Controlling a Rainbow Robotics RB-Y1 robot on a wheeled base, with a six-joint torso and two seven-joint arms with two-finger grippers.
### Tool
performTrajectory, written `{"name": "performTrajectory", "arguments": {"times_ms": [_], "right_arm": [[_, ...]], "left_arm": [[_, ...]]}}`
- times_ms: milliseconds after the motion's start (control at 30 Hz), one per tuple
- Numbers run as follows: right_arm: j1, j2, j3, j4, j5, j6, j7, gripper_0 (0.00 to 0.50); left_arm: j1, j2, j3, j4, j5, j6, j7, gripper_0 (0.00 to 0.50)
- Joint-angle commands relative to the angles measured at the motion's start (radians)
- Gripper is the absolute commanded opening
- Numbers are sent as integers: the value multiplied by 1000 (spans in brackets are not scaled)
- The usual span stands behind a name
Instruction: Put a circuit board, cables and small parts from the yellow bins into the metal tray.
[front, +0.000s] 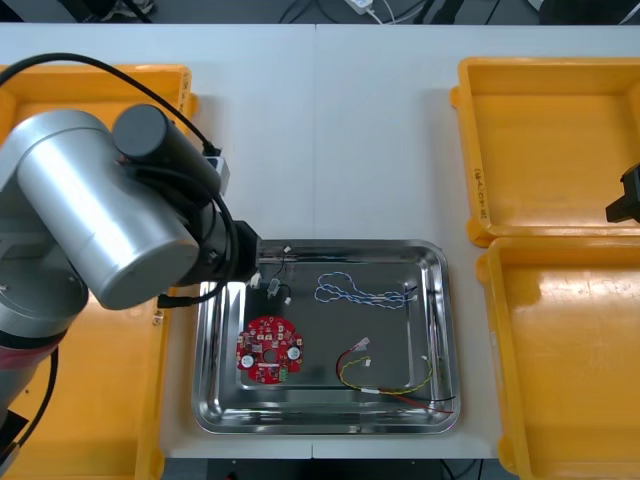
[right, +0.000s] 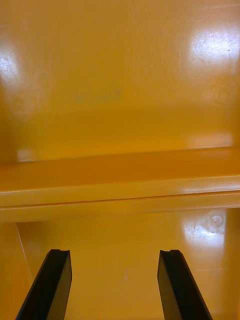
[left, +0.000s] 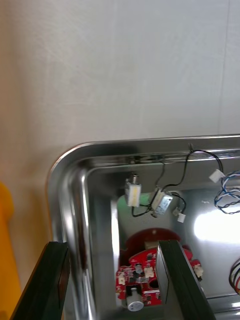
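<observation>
The metal tray (front: 436, 330) lies at the table's middle. In it are a round red circuit board (front: 268, 350), a twisted blue and white cable (front: 362, 292), a red and yellow cable (front: 392, 382) and two small metal parts (front: 272, 284) on a thin black cable. My left gripper (left: 112, 285) is open above the tray's far left corner (left: 65, 165). The circuit board (left: 140, 282) lies partly between its fingers and the small metal parts (left: 147, 197) just beyond them. My right gripper (right: 115, 285) is open and empty over the right yellow bins, near the rim (right: 120, 195) between them.
My left arm (front: 100, 210) covers much of the two left yellow bins (front: 100, 85). The right far bin (front: 550, 130) and right near bin (front: 570, 360) show bare floors. A black part of the right arm (front: 626, 198) shows at the right edge.
</observation>
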Motion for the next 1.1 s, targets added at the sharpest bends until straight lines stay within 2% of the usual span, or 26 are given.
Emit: {"name": "performTrajectory", "arguments": {"times_ms": [33, 400, 567, 900, 1100], "right_arm": [[7, -47, -33, -7, -7, -4, 54, 500], [7, -47, -33, -7, -7, -4, 54, 500], [7, -47, -33, -7, -7, -4, 54, 500], [7, -47, -33, -7, -7, -4, 54, 500], [7, -47, -33, -7, -7, -4, 54, 500]], "left_arm": [[12, 71, 104, -38, 67, 10, -121, 500], [17, 198, 284, -37, 222, 10, -168, 500], [57, 250, 369, -38, 286, 10, -210, 500], [178, 332, 523, -35, 321, 10, -378, 500], [229, 378, 583, -22, 347, 10, -423, 500]]}}
